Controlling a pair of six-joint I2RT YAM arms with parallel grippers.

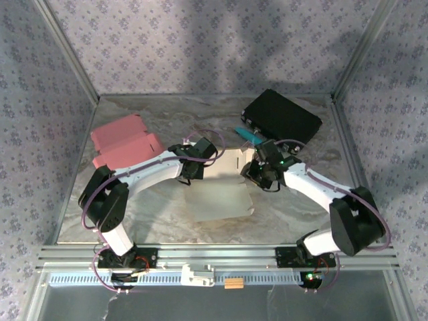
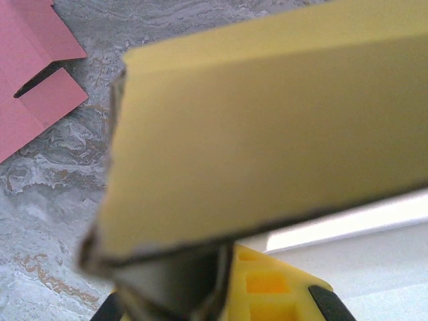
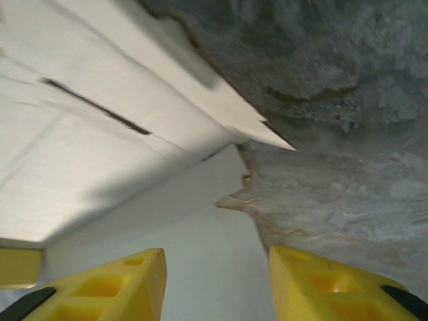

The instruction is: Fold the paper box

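White paper box (image 1: 221, 197): partly flat, at the middle of the grey marbled table (image 1: 154, 221), between the two claws, with a panel raised along its far side.
Left gripper (image 1: 198, 152): at the box's far-left corner, jaws pressed together, apparently pinching a raised panel that looms blurred and yellowish in the wrist view.
Right gripper (image 1: 259, 170): at the box's far-right edge, yellow fingers (image 3: 114, 287) spread apart over a white panel.
Pink folded cardboard boxes (image 1: 124, 142): far left.
Black rectangular case (image 1: 281, 116): rear right, with a small teal object (image 1: 249, 136) just beside it.
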